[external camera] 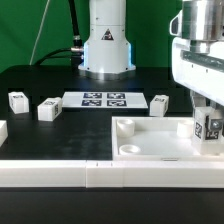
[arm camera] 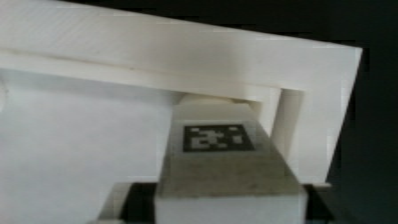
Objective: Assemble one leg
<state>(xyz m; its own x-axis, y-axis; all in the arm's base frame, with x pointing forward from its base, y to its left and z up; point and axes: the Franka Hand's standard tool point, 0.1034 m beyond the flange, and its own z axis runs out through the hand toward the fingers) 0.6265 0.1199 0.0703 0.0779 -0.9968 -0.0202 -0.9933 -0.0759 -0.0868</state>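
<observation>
My gripper is at the exterior view's right, shut on a leg, a small white block with a black-and-white tag. It holds the leg upright over the right part of the large white tray-like part. In the wrist view the held leg runs out from between the dark fingers, its tag facing the camera, its far end close to the tray's raised corner wall. Three more legs lie on the black table: one, another and a third.
The marker board lies flat in front of the robot base. A white rail runs along the near table edge. Another white piece shows at the exterior view's left edge.
</observation>
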